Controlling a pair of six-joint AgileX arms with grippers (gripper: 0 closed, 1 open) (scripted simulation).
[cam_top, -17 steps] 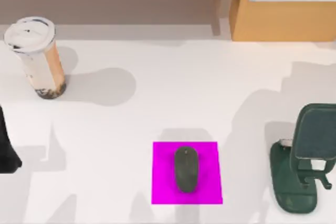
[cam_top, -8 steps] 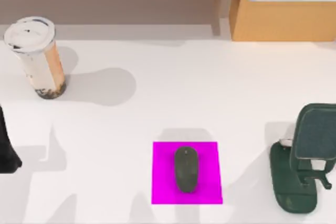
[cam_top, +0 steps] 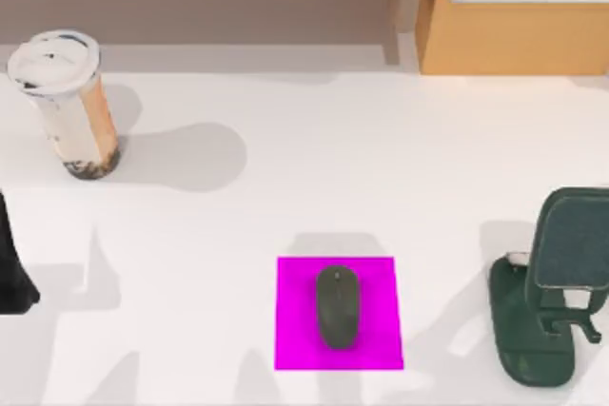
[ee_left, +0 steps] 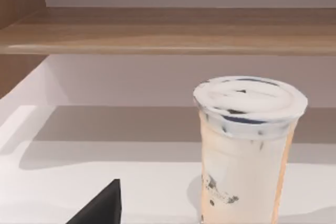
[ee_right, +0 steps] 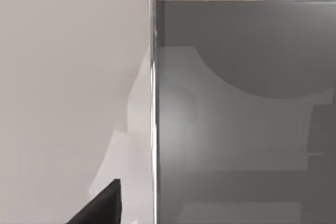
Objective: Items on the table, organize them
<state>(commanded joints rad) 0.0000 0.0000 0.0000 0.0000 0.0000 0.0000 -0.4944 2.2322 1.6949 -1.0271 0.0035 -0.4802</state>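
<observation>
The right hand (ee_right: 113, 203), grip state I cannot tell, hovers close beside the smartphone's (ee_right: 241, 108) silver edge.

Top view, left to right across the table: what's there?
Left arm at the left edge → cup → mouse on the magenta mat → dark green stand.

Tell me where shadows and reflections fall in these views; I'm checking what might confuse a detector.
Top view: the drink cup casts a soft round shadow rightward on the table; fainter grey shadows lie around the mouse and its magenta mat. Left wrist view: a broad shadow band crosses the tabletop behind the cup. Right wrist view: the smartphone screen shows pale curved reflections.
</observation>
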